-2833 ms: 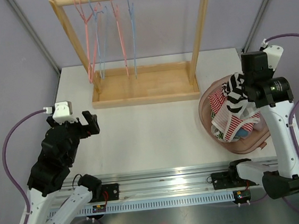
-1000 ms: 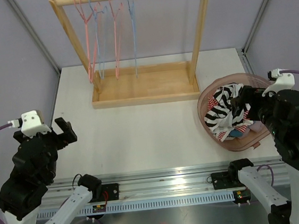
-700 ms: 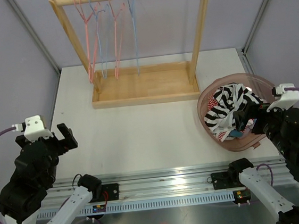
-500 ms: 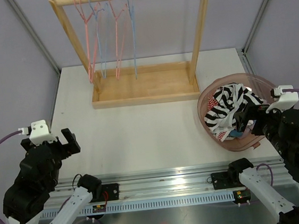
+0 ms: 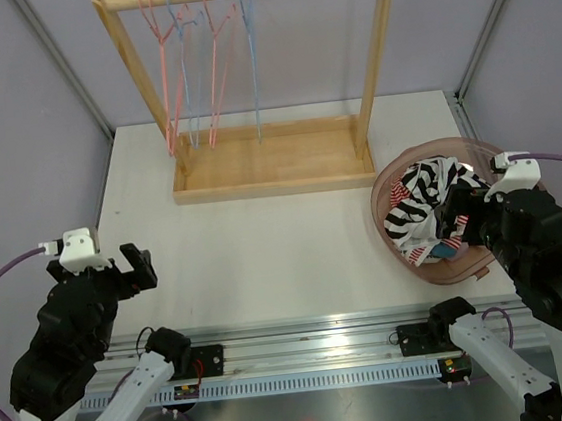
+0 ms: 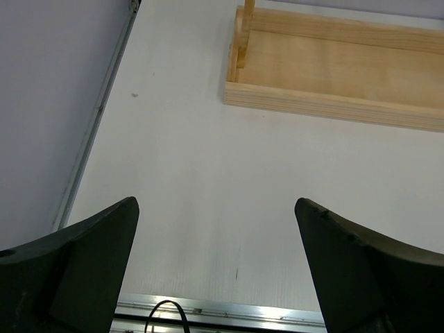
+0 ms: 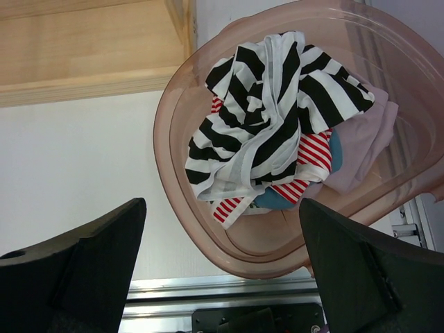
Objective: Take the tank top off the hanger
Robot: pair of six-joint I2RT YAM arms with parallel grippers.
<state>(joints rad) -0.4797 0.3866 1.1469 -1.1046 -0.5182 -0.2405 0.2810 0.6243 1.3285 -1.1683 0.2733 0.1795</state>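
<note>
Seemingly past the real work, with nothing left on a hanger, so treat the step in hand as a clean withdrawal. On the left, find the left gripper (image 5: 139,268) with fingers spread wide and holding nothing, high over the bare table (image 5: 264,242) near the front edge and well apart from everything else; draw it back toward its base without sweeping toward the wooden rack (image 5: 271,161). Farther along, note four thin hangers (image 5: 201,68), pink and blue, bunched at the left end of the rack's top rail and all bare; leave them alone, at risk otherwise of setting them swinging or unhooking one. On the right, see the black-and-white striped tank top (image 7: 267,118) lying crumpled on top of other clothes (image 7: 316,149) inside the pink basket (image 7: 163,132), off any hanger. Over the basket's near side, find the right gripper (image 5: 453,224), fingers likewise wide apart and gripping nothing. Lift that one straight up before pulling it back, checking for a strap or fold caught on a fingertip, and avoid dragging across the translucent rim, probably light enough to tip or slide. Close neither pair of fingers over the cloth.
</note>
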